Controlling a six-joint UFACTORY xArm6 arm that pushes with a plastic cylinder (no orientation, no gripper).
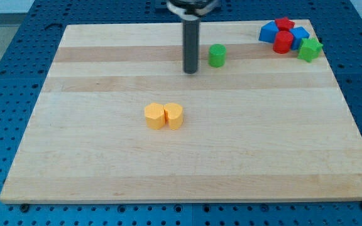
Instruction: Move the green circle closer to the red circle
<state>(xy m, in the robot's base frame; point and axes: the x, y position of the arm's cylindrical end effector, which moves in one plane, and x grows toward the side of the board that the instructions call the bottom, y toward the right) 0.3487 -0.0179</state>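
Note:
The green circle (217, 55) stands on the wooden board near the view's top, right of centre. The red circle (283, 43) sits in a cluster at the view's top right, far to the right of the green circle. My tip (190, 71) is on the board just left of the green circle, a small gap apart from it. The dark rod rises from the tip to the view's top edge.
The top-right cluster also holds a second red block (285, 24), two blue blocks (269, 32) (300, 35) and a green star-like block (310, 49). Two yellow blocks (155, 116) (175, 116) touch side by side near the board's middle. The board's right edge (344, 94) lies close to the cluster.

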